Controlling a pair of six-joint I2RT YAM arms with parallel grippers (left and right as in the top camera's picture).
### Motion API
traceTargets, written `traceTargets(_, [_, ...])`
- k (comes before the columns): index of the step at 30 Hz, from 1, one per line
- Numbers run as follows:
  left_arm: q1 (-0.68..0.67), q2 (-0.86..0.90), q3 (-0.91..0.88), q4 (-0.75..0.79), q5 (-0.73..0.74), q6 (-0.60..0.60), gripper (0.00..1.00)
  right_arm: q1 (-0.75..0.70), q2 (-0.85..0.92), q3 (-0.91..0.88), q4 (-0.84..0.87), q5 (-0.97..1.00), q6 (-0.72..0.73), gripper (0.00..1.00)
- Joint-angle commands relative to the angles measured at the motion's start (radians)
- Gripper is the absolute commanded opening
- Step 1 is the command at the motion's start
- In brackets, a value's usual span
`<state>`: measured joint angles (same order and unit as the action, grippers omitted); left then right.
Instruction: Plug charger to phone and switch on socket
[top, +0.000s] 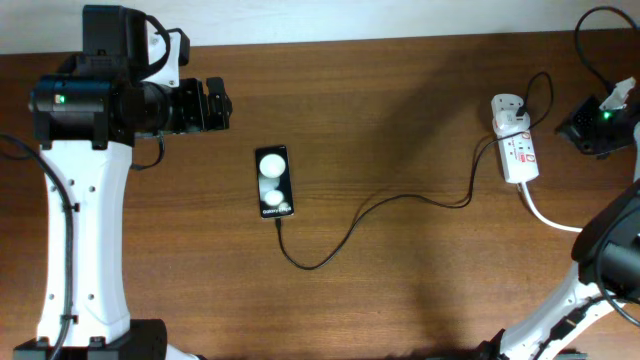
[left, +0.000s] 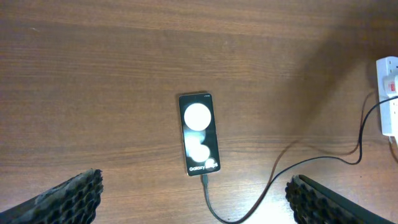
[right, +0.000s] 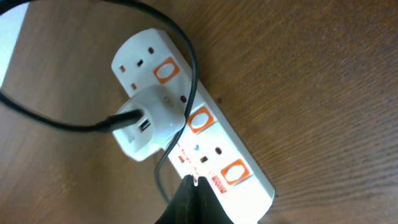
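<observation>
The phone (top: 274, 182) lies flat mid-table, its screen showing two white blobs; it also shows in the left wrist view (left: 200, 134). The charger cable (top: 400, 198) runs from the phone's near end (left: 204, 180), where its tip sits in the port, to the white adapter (right: 146, 121) plugged into the socket strip (top: 520, 155). My left gripper (top: 215, 103) is open and empty, up and left of the phone. My right gripper (right: 194, 182) is shut, its tips in the air to the right of the strip (right: 242, 168).
A thick white cord (top: 545, 215) leaves the strip toward the right edge. A thin black wire (top: 590, 30) loops at the far right corner. The left arm's base (top: 80, 250) stands along the left side.
</observation>
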<state>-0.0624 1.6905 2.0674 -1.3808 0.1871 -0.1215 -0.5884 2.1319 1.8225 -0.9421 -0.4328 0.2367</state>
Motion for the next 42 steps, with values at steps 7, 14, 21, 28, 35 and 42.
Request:
traceTargets(7, [0.006, -0.024, 0.008, 0.002, 0.01, 0.002, 0.99, 0.021, 0.063, 0.021, 0.051, -0.013, 0.008, 0.04])
traceTargets(14, [0.006, -0.024, 0.008, 0.002, 0.009, 0.002, 0.99, 0.055, 0.129, 0.021, 0.109, -0.013, 0.008, 0.04])
traceTargets(21, [0.006, -0.024, 0.008, 0.002, 0.01, 0.002, 0.99, 0.06, 0.166, 0.021, 0.148, -0.013, 0.012, 0.04])
traceTargets(28, [0.006, -0.024, 0.008, 0.002, 0.01, 0.002, 0.99, 0.084, 0.166, 0.021, 0.158, -0.019, 0.031, 0.04])
traceTargets(35, [0.006, -0.024, 0.008, 0.002, 0.01, 0.002, 0.99, 0.101, 0.166, 0.02, 0.158, 0.009, 0.052, 0.04])
traceTargets(42, [0.006, -0.024, 0.008, 0.002, 0.009, 0.002, 0.99, 0.105, 0.166, 0.02, 0.158, 0.026, 0.061, 0.04])
